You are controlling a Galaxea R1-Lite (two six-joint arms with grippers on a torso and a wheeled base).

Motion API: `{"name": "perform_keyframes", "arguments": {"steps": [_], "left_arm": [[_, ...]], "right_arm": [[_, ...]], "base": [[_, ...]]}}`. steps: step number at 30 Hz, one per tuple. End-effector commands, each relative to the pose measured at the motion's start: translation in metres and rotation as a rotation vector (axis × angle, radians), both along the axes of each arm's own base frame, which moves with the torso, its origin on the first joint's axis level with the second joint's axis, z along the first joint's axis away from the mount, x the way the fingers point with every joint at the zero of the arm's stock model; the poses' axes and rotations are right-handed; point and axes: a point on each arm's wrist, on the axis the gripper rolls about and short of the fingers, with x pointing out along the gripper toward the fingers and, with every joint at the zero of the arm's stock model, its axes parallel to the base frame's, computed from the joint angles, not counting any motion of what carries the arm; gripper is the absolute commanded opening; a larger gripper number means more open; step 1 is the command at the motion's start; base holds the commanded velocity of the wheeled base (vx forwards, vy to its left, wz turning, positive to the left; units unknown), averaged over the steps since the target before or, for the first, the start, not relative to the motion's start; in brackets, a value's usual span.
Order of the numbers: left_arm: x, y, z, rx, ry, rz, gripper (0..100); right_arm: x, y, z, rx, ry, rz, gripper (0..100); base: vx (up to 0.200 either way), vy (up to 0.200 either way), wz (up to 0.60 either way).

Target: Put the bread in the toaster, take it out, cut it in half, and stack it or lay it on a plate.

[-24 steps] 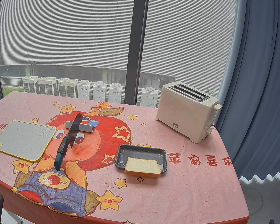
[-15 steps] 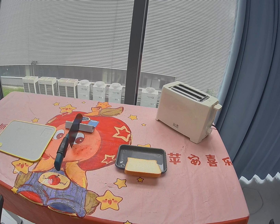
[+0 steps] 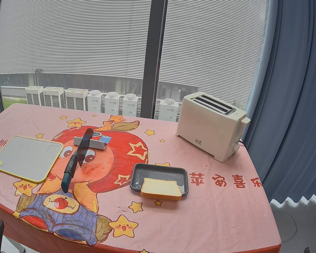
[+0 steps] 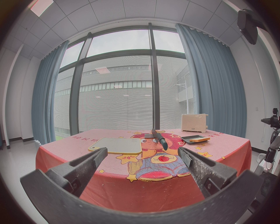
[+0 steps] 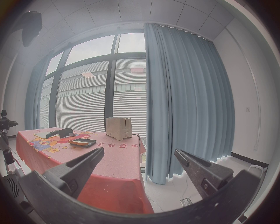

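Two jaws of left gripper (image 4: pixel 142 151): spread wide, nothing between them, short of the table (image 3: pixel 211 215) at its near edge.
Cutting board (image 3: pixel 27 157): flat on the table, straight ahead of the left jaws, well apart from them.
Knife (image 3: pixel 76 158): just beside the board on the side toward the right jaws; handle pointing back toward the robot, blade propped on a small grey block (image 3: pixel 98 144).
Tray (image 3: pixel 159 169): dark, about midway between the two pairs of jaws, well ahead of both.
Bread (image 3: pixel 161 188): one slice lying flat at the tray's near edge, overhanging the rim toward the jaws, untouched.
Toaster (image 3: pixel 209 126): beyond the tray at the table's far right, slots facing up, farthest from either pair of jaws.
Jaws of right gripper (image 5: pixel 139 152): spread wide, holding nothing, off the table's near right corner; toaster and tray lie ahead toward the left gripper's side, well apart.
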Motion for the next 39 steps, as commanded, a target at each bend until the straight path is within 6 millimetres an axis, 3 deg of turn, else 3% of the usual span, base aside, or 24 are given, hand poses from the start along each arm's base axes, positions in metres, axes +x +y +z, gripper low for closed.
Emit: {"name": "perform_keyframes", "arguments": {"steps": [1,39], "left_arm": [[0.0001,0.0,-0.0052,0.0,0.001,0.0,100],[0.0001,0.0,-0.0053,0.0,0.002,0.0,100]], "right_arm": [[0.0002,0.0,-0.0052,0.0,0.003,0.0,100],[-0.0001,-0.0002,0.0027,0.002,-0.074,-0.008,100]], "base": [[0.0,0.0,0.0],[0.0,0.0,0.0]]}}
